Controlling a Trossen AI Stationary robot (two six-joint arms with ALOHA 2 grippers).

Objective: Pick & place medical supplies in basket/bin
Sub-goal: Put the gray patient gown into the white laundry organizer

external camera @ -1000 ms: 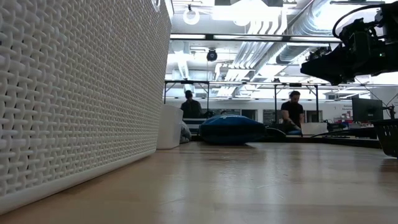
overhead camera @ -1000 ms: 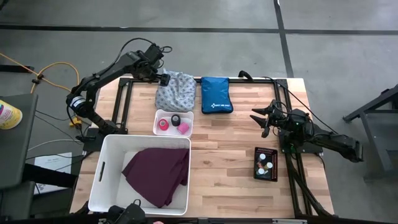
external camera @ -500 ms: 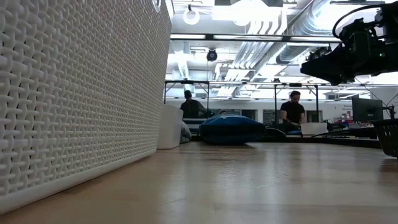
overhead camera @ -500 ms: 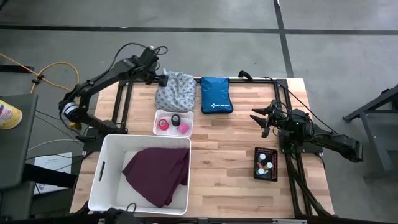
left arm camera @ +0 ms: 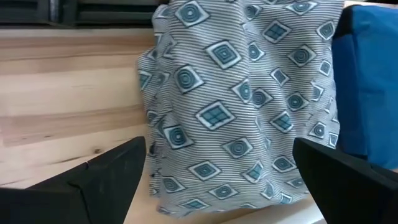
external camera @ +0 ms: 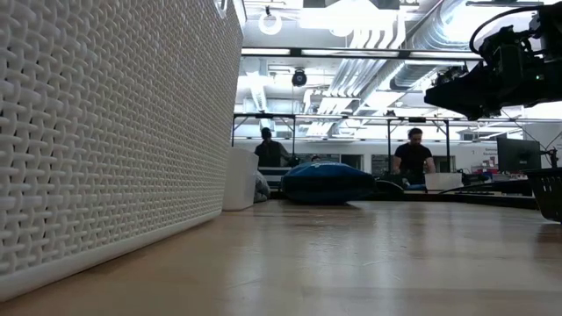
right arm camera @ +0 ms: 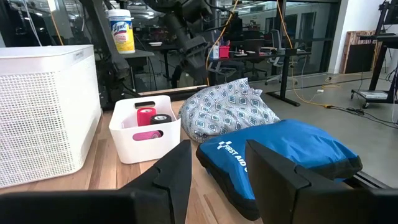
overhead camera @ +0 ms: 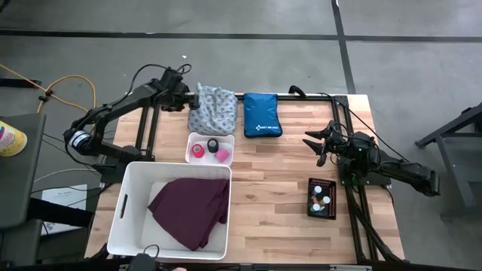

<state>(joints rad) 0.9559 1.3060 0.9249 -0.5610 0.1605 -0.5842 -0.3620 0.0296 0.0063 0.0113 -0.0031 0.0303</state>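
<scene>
The grey-white patterned cloth [overhead camera: 213, 110] lies bunched on the table's far side, beside the blue zip pouch [overhead camera: 262, 114]. My left gripper [overhead camera: 188, 98] is open at the cloth's left edge. In the left wrist view its fingers stand wide apart, with the cloth [left arm camera: 239, 106] ahead of them. The purple cloth [overhead camera: 191, 210] lies in the big white basket [overhead camera: 129, 197]. Pink and black tape rolls [overhead camera: 208, 148] sit in a small white bin [overhead camera: 192, 138]. White-capped vials [overhead camera: 320, 199] sit in a black tray. My right gripper [overhead camera: 319, 147] is open above the table's right side.
The basket's wall [external camera: 105, 132] fills the left of the low view, with the pouch [external camera: 327, 183] beyond it. The small bin [right arm camera: 144, 132], cloth [right arm camera: 227, 109] and pouch [right arm camera: 280, 155] lie ahead of my right gripper. People sit at desks beyond the table. Bare wood lies mid-table.
My left gripper has come down lower, staying at the patterned cloth's left part. The cloth's far left corner now shows as a raised point. My right arm has kept still.
</scene>
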